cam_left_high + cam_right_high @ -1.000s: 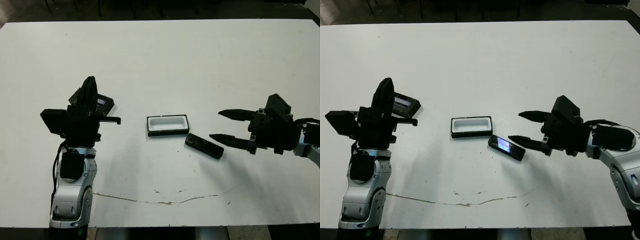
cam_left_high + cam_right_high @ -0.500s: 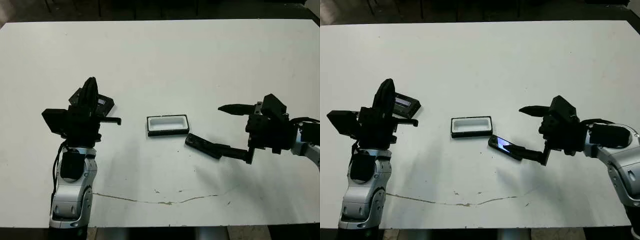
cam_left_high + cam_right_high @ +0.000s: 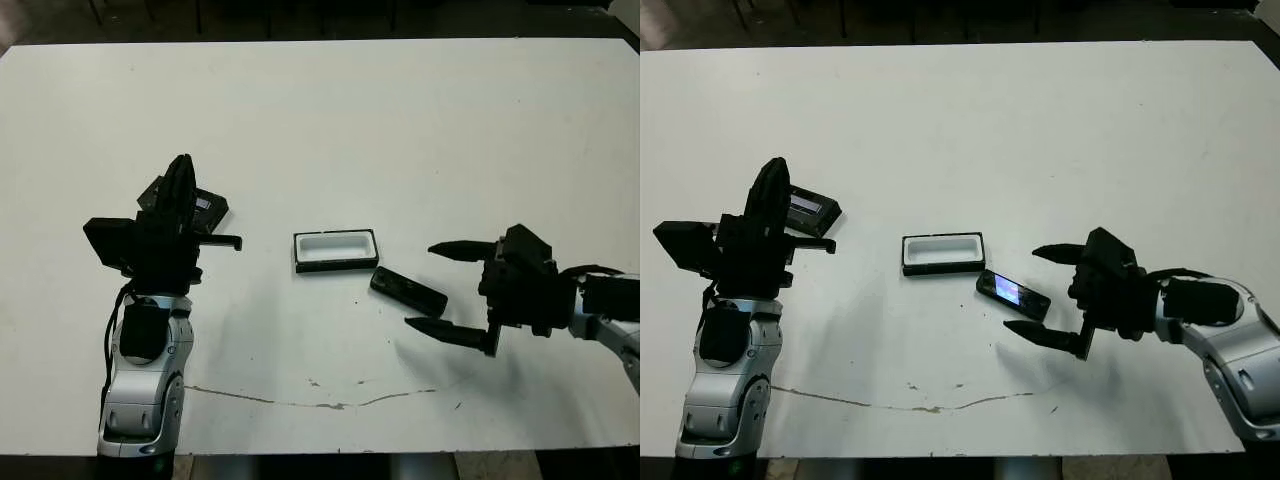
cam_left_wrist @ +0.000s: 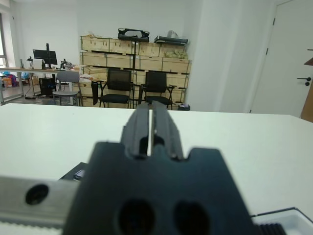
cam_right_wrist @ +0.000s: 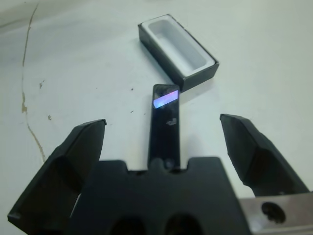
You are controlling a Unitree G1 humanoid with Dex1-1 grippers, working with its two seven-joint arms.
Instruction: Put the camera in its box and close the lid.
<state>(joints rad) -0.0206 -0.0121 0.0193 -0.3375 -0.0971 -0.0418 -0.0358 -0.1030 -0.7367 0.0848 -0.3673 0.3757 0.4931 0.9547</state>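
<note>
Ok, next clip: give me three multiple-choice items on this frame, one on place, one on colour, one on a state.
1. Where does the camera lie?
A. inside the box
B. on the table beside the box
C. in the left claw

2. What colour is the lining of the box?
A. white
B. red
C. black

3. How is the right claw?
A. shut on the camera
B. shut, holding nothing
C. open

Key: 1 B, the camera rests on the table near the box's corner; 2 A, the tray's inside shows white; 3 C, its fingers stand wide apart, nothing gripped between them.
</note>
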